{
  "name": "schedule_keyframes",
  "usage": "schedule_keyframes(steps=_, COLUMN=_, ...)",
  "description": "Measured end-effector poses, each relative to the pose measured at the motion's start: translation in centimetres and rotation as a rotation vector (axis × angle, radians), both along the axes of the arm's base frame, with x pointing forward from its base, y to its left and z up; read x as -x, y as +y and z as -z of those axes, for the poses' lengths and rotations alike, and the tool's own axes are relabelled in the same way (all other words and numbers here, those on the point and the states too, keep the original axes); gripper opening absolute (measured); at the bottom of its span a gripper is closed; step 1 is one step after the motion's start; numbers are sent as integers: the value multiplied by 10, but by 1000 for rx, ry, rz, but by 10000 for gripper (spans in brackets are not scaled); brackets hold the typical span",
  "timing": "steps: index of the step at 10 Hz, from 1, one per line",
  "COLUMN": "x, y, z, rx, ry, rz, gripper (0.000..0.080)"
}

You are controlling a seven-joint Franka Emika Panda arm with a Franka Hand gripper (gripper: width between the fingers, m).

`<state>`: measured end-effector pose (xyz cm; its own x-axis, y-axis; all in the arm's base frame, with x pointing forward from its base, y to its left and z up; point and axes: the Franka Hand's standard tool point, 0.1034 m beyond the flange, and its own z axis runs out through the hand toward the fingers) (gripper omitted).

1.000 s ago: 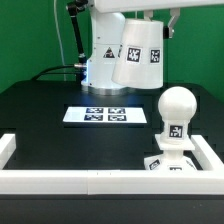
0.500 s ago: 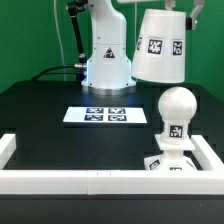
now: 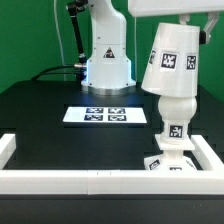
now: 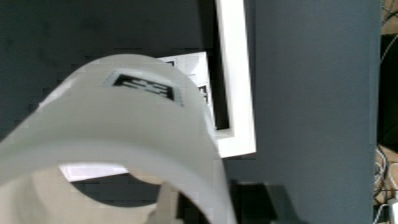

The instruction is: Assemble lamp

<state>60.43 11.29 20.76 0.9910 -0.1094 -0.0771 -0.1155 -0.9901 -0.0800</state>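
The white tapered shade (image 3: 172, 62) hangs upright at the exterior view's right, with its open wide end down over the ball of the bulb. Only the ball's lower part and the bulb's tagged neck (image 3: 175, 130) show below the shade's rim. The bulb stands on the small square base (image 3: 168, 161) in the front right corner. My gripper (image 4: 222, 205) is shut on the shade's wall (image 4: 125, 130), which fills the lower left of the wrist view. One dark finger (image 4: 254, 203) shows outside the wall. In the exterior view the gripper is mostly cut off at the top edge.
The marker board (image 3: 97, 115) lies flat on the black table, left of the lamp parts. A white raised rail runs along the front (image 3: 70, 180) and the right side (image 3: 211, 155), also seen in the wrist view (image 4: 231, 70). The arm's pedestal (image 3: 106, 62) stands behind.
The shade has moved toward the exterior view's right and then down. It now covers the top of the ball of the bulb, which was fully in view before.
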Motion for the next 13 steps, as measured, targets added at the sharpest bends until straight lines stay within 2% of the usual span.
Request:
schedule_keyframes(steps=2, x=-4, y=9, z=18, rx=12, ry=2, rz=-20, gripper=44)
schedule_keyframes(steps=4, x=-6, y=11, z=34, rx=19, ry=-1, rz=-29, gripper=44)
schedule_keyframes(steps=7, x=-2, y=6, z=44, rx=23, ry=-4, rz=-36, gripper=44)
schedule_keyframes(steps=8, x=-1, y=6, z=47, rx=24, ry=-1, rz=-35, gripper=119)
schedule_keyframes(steps=9, x=-1, y=5, z=48, rx=25, ry=-6, rz=-35, gripper=119)
schedule_keyframes(steps=12, x=9, y=-5, z=52, rx=24, ry=-9, rz=-42, gripper=574)
schedule_keyframes(steps=13, x=14, y=-9, z=51, rx=22, ry=-8, rz=-50, gripper=574)
